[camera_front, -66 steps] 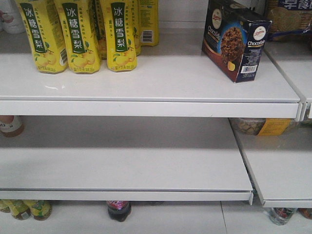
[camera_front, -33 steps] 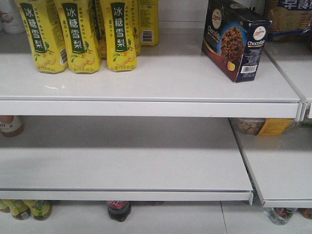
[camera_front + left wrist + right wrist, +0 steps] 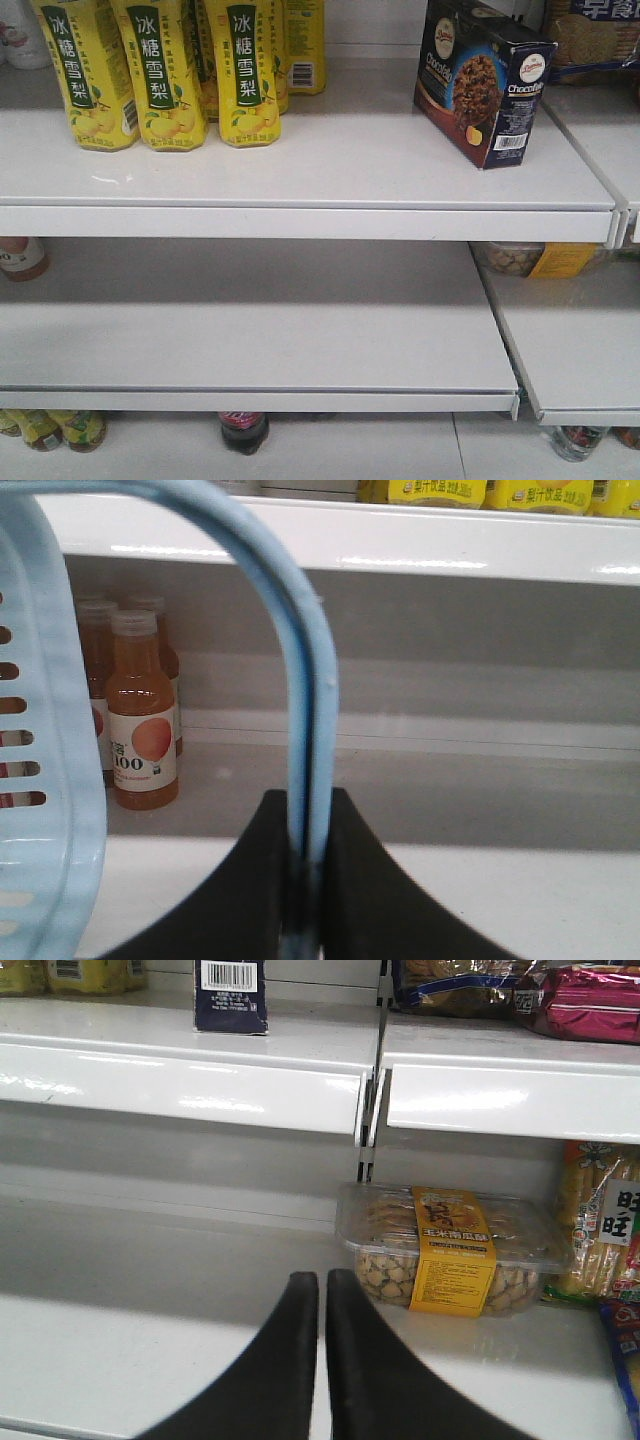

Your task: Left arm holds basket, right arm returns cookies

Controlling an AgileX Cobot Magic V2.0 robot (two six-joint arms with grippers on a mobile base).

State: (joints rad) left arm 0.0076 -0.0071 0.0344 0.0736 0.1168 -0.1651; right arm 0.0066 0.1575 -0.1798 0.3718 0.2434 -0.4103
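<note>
1. The cookies (image 3: 480, 80) box stands upright on the top shelf surface (image 3: 300, 170), at its right end. It is dark navy and brown, pictures a chocolate-chip cookie, reads "Choco…" in white, and carries an oval logo and a barcode.
2. In the right wrist view the box's barcode side (image 3: 231, 995) sits on the upper shelf, well above and left of the right gripper (image 3: 322, 1300), whose black fingers (image 3: 290, 1360) are nearly pressed together with nothing between them.
3. The left gripper (image 3: 305, 880) has its fingers (image 3: 250, 880) clamped on the basket (image 3: 45, 730) by its light blue arched handle (image 3: 305, 710).
4. Yellow cartons (image 3: 160, 70) with green labels reading 冰糖雪梨 stand left of the box.
5. Beneath, a clear tub of snacks (image 3: 445, 1250) with a yellow label lies beside the right fingers; orange bottles (image 3: 140, 720) marked "100" stand behind the basket.
</note>
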